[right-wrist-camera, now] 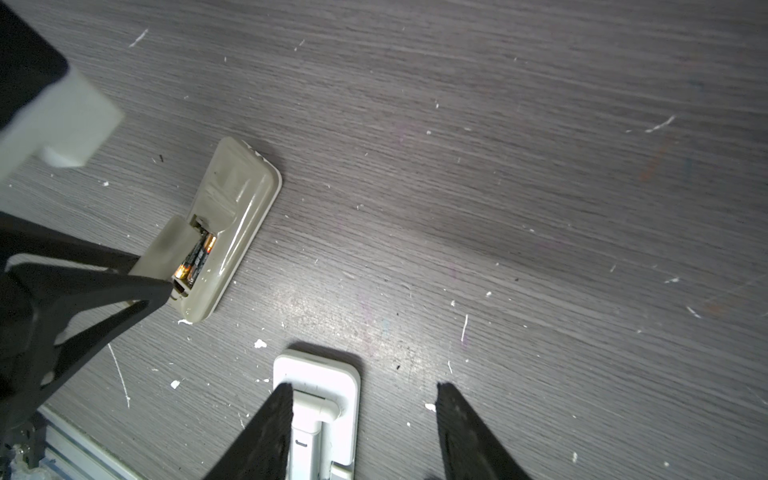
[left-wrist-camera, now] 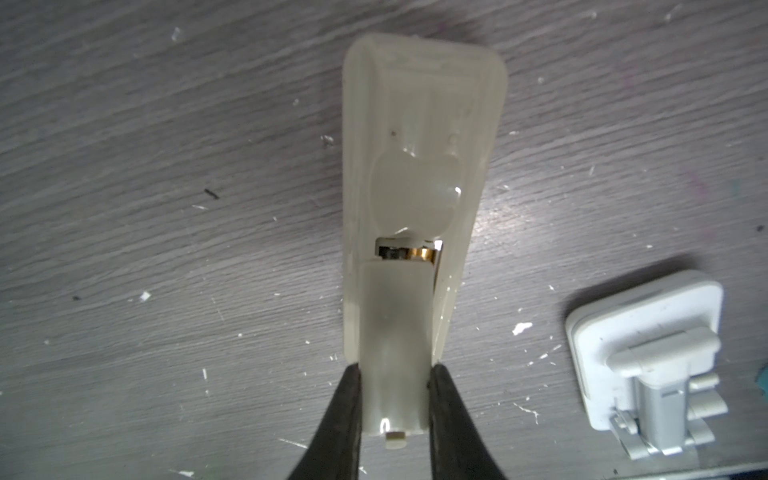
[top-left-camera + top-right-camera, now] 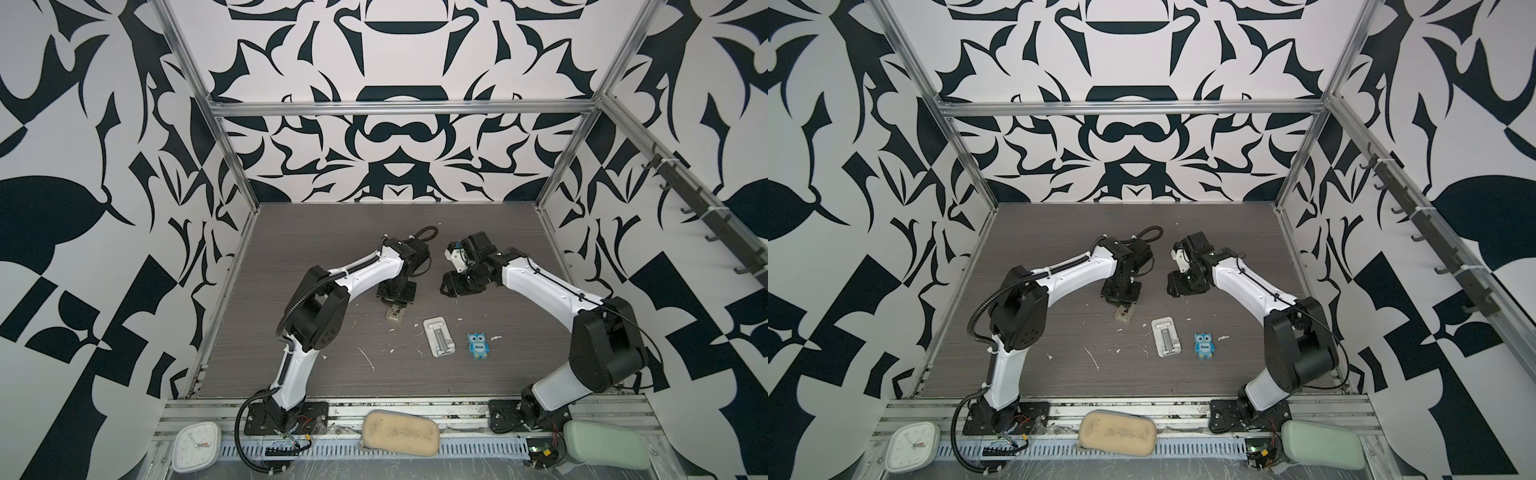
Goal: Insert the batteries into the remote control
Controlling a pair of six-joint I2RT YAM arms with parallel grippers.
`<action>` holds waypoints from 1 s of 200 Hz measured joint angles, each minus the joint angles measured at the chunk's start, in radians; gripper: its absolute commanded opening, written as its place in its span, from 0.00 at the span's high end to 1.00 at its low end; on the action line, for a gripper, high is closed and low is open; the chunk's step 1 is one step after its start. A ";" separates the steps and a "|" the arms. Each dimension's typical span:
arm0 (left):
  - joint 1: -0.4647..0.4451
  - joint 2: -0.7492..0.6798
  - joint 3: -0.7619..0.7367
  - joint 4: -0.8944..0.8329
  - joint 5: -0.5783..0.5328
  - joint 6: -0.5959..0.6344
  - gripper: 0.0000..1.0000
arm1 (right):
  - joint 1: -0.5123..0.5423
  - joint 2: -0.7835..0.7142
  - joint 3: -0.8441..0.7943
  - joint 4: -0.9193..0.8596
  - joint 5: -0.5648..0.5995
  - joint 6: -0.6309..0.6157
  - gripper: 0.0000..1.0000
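Remote control [image 3: 395, 319] lies back-up at the centre of a top view, half hidden beneath the left gripper [image 2: 393, 370], which pinches its battery cover [image 2: 392, 332]. Batteries [image 1: 198, 257] peek out, mostly covered. Right gripper [image 1: 363, 385] is spread.

A robot lab cell: aluminium frame [image 3: 399, 109], patterned walls [image 3: 83, 124].

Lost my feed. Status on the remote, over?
Left gripper shut on battery cover. Right gripper open, empty. Batteries in remote control bay, cover not yet closed. Nothing blocking.
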 measured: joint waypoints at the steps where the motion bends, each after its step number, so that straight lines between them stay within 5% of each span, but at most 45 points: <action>1: 0.000 0.000 0.000 0.000 0.000 0.000 0.81 | 0.000 0.000 0.000 0.000 0.000 0.000 0.42; 200: -0.006 0.032 0.000 0.021 0.014 -0.016 0.81 | 0.000 0.005 0.000 0.000 0.000 0.000 0.42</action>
